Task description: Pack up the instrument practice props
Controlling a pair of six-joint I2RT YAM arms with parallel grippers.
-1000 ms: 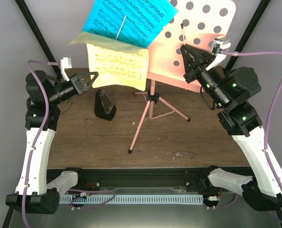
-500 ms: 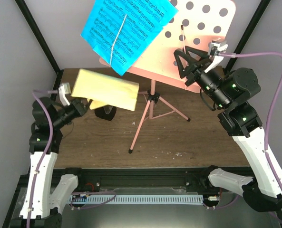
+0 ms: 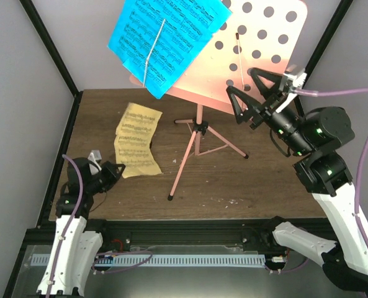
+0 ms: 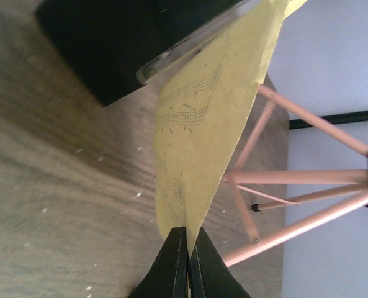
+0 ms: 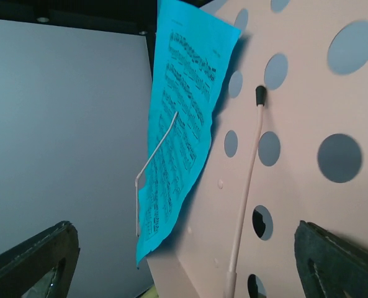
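- Our left tool sits low at the left of the top view. It is pinched narrow on the near corner of the pale-yellow sheet-music page. The left wrist view shows both fingers pressed flat on the paper.
- That yellow page hangs curled above the brown wooden table, left of centre, near the stand's legs.
- In the left wrist view the page drapes over a black body with a glossy rim at the upper left, seemingly the small black metronome. In the top view we cannot see it.
- The pink tripod music stand with a hole-punched rectangular desk stands upright at mid-table. Its desk fills the upper centre and upper right of the top view.
- The cyan sheet-music page rests on the left part of the desk, with a thin wire arm lying across it.
- Our right tool hangs spread wide before the desk's lower right part, gripping nothing.
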